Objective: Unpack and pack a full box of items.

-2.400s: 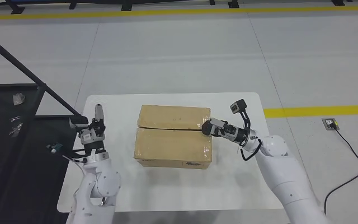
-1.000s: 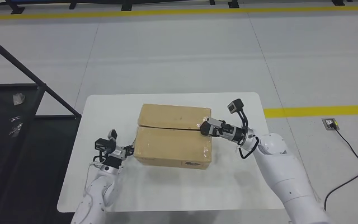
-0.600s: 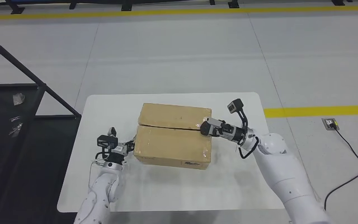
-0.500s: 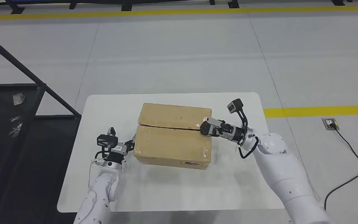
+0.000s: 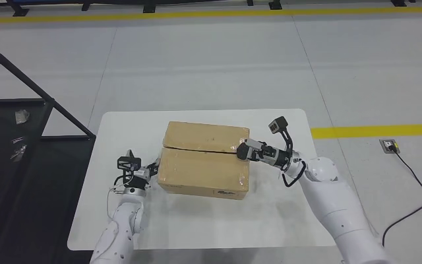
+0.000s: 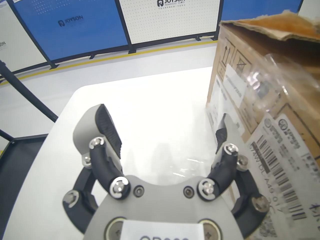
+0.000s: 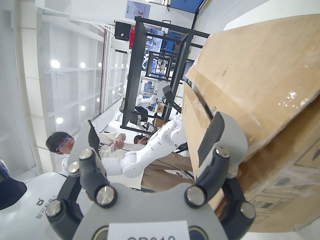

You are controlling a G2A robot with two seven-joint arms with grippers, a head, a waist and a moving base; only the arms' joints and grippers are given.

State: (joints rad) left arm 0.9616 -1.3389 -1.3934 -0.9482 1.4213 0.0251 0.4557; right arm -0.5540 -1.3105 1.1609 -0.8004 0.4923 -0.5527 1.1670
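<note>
From above we see the cardboard box point(image 5: 204, 162) on the counter point(image 5: 198, 221), the left end effector point(image 5: 153, 170) at its left end, the right end effector point(image 5: 242, 149) at its right end. Left wrist: fingers point(image 6: 107, 123) spread wide, empty, one perhaps touching the box's side. Right wrist: likewise spread, empty, one finger point(image 7: 212, 136) against the box's upper edge.
</note>
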